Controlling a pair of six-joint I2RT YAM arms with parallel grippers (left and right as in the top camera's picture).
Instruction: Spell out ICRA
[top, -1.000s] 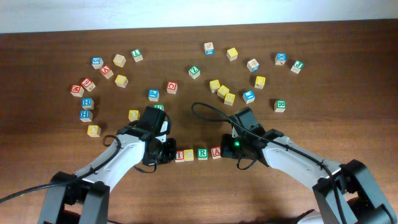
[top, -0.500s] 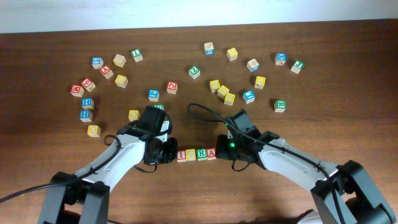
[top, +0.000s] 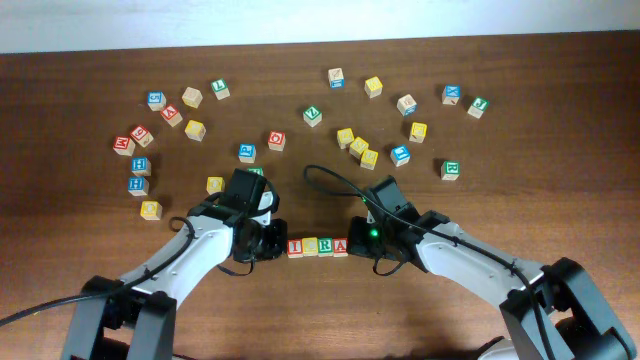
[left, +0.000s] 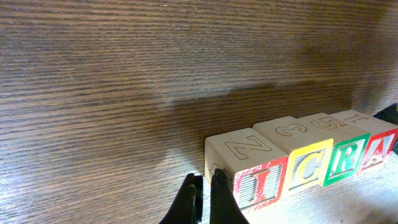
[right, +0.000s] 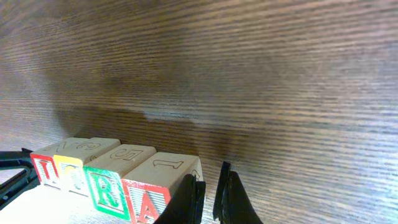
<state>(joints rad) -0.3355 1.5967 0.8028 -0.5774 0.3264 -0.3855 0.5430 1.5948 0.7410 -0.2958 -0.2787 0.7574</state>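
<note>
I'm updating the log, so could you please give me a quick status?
Left gripper shut, at the I end. Right gripper shut, at the A end. ICRA in one row. Loose cubes apart, none blocking.

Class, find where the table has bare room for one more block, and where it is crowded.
Bare: the table left of the blue H blocks, and the front strip below the ICRA row. Crowded: the scattered blocks along the back.
</note>
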